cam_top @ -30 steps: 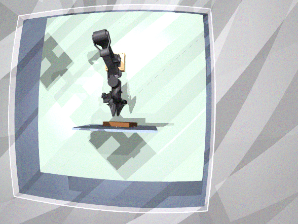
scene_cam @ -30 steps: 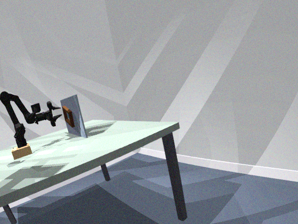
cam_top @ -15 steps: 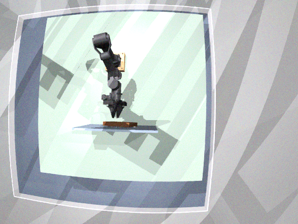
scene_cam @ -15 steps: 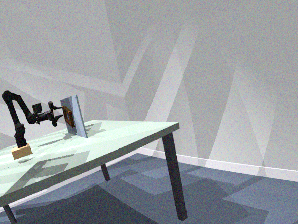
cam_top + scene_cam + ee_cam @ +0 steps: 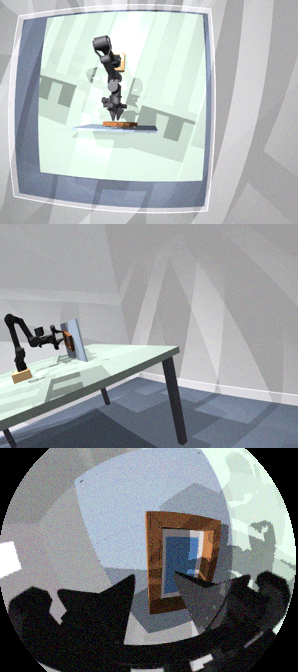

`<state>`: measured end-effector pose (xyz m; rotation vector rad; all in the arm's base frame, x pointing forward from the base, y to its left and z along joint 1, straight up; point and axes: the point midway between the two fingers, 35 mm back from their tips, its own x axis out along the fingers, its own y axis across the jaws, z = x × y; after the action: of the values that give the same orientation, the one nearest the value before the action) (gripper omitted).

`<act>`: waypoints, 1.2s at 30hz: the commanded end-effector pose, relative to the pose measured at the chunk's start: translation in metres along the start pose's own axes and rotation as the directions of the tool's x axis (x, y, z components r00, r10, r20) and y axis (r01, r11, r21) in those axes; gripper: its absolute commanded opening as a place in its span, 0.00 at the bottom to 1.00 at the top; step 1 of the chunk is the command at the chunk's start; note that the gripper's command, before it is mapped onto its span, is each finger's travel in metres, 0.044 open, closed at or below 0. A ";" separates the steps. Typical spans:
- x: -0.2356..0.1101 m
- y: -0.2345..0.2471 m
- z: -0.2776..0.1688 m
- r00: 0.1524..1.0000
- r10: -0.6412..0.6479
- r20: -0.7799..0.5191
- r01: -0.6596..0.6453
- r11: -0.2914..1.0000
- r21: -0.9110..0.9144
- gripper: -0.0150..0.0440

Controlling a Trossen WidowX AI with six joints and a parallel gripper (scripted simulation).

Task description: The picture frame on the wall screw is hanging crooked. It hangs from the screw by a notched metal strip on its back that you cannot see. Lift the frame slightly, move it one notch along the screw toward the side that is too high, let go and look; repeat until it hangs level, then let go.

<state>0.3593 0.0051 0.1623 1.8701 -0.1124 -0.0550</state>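
The orange-brown wooden picture frame (image 5: 119,124) (image 5: 72,345) (image 5: 154,548) with a blue picture hangs on the blue-grey wall panel (image 5: 83,128) (image 5: 79,338) (image 5: 115,503). It looks tilted against the panel: in the exterior view its near side looks lower than its far side. The screw and the back strip are hidden. My gripper (image 5: 115,119) (image 5: 64,335) (image 5: 154,576) is open and holds nothing. Its fingertips are close in front of the frame, near its upper part. Whether they touch it cannot be told.
The panel stands upright on the pale green table (image 5: 157,164) (image 5: 132,353). The arm's wooden base block (image 5: 122,62) (image 5: 23,376) sits on the table behind the gripper. Strong light and shadow patches cross the table and panel.
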 end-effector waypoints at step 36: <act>0.025 0.001 0.000 1.000 0.004 -0.005 -0.004 1.000 0.006 0.69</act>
<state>0.3833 0.0022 0.1630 1.8703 -0.1153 -0.0527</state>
